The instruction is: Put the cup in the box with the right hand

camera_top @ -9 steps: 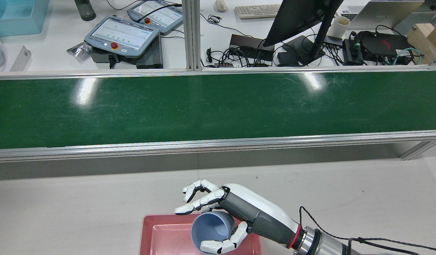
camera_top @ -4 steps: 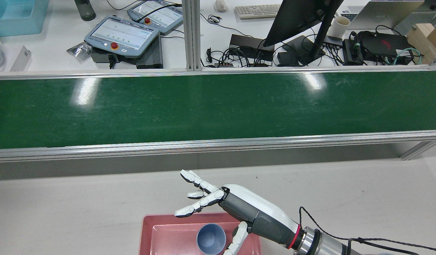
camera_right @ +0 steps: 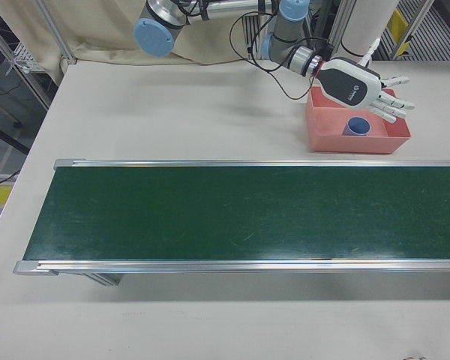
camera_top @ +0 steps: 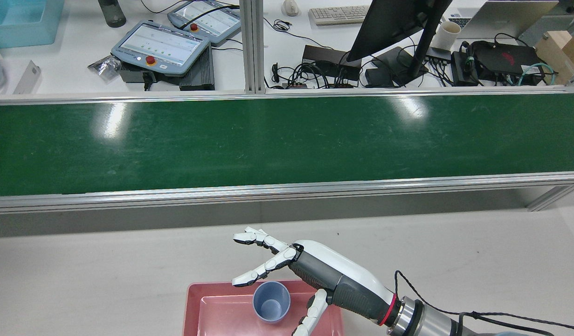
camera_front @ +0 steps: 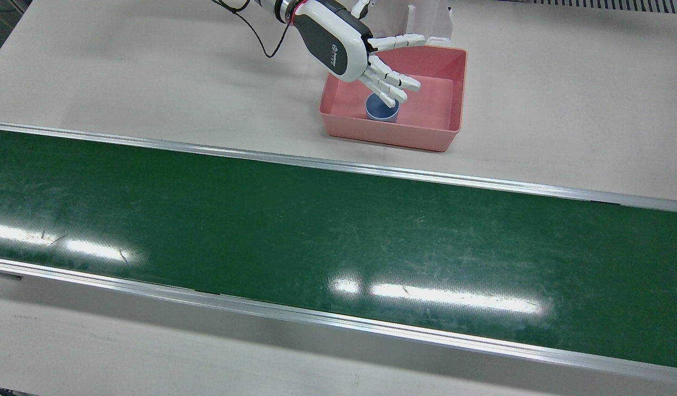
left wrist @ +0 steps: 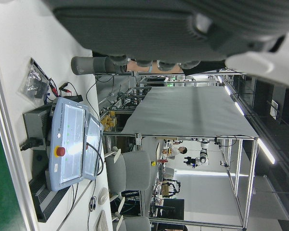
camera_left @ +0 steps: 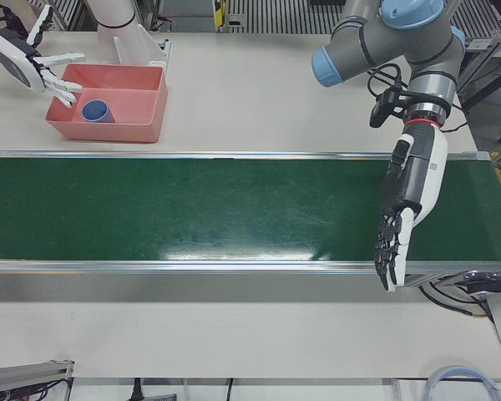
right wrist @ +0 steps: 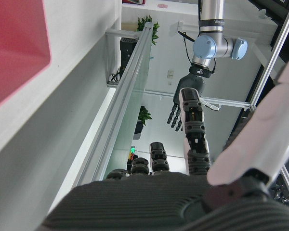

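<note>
Grey-blue cup (camera_top: 271, 301) upright, mouth up, inside pink box (camera_top: 221, 308)

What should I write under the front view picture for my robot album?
The right hand, fingers spread open, hovers over the blue cup standing inside the pink box.

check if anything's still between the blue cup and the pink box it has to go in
Nothing visible: the blue cup already stands upright inside the pink box. The right hand hovers open just above it, fingers spread, touching nothing.
</note>
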Available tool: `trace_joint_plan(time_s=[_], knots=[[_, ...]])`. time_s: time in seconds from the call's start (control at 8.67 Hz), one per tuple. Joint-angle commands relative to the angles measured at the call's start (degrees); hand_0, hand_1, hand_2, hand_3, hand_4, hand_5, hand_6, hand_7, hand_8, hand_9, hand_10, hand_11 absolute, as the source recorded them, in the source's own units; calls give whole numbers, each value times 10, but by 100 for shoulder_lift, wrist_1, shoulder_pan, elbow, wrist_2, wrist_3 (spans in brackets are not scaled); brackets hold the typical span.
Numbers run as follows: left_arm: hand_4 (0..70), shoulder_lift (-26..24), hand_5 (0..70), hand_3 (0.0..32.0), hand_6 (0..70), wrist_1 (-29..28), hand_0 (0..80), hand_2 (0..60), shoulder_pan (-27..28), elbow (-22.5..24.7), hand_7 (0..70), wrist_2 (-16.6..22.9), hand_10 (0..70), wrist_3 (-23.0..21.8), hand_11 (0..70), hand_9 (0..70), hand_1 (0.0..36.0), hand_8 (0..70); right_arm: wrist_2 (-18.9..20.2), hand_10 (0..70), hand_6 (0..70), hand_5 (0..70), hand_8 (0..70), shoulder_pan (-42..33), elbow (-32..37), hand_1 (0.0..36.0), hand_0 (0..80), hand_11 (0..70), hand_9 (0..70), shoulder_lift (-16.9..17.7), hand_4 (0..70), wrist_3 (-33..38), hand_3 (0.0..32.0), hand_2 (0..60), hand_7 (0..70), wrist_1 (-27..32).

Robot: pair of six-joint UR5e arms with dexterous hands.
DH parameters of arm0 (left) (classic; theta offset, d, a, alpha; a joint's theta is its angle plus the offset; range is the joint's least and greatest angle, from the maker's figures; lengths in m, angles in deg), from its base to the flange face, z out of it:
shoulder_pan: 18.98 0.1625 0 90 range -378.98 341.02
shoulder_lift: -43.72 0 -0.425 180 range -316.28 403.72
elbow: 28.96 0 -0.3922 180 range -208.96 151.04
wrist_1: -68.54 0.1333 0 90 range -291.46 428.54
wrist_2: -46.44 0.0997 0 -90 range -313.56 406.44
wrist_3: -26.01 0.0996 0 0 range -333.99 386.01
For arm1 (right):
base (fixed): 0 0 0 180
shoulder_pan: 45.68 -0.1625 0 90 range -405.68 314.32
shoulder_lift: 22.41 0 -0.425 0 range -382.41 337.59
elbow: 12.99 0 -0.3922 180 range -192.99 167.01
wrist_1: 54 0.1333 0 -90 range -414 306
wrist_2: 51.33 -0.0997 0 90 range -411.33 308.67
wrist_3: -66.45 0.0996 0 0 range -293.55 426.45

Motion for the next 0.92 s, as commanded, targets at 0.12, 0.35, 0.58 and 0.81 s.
trace_joint_plan(time_s=[0.12, 0.35, 0.58, 0.81], knots=[[0, 0, 0, 0, 0, 0, 0, 0, 0, 0, 0, 0, 0, -5, 0, 0, 0, 0, -32, 36, 112, 61, 53, -1149, -347, 343, 447, 71, 165, -61, 383, 221, 0, 600, 518, -30], [0, 0, 0, 0, 0, 0, 0, 0, 0, 0, 0, 0, 0, -5, 0, 0, 0, 0, -15, 74, 147, 96, 98, -2571, -429, 360, 499, 136, 237, 52, 445, 264, 0, 600, 639, -109], [0, 0, 0, 0, 0, 0, 0, 0, 0, 9, 0, 0, 0, -5, 0, 0, 0, 0, 20, 179, 241, 117, 274, -3662, -368, 360, 527, 284, 505, 289, 681, 597, 0, 600, 700, -764], [0, 0, 0, 0, 0, 0, 0, 0, 0, 9, 0, 0, 0, -5, 0, 0, 0, 0, 38, 359, 334, 125, 432, -4839, -184, 360, 494, 519, 683, 631, 700, 642, 0, 600, 700, -1014]])
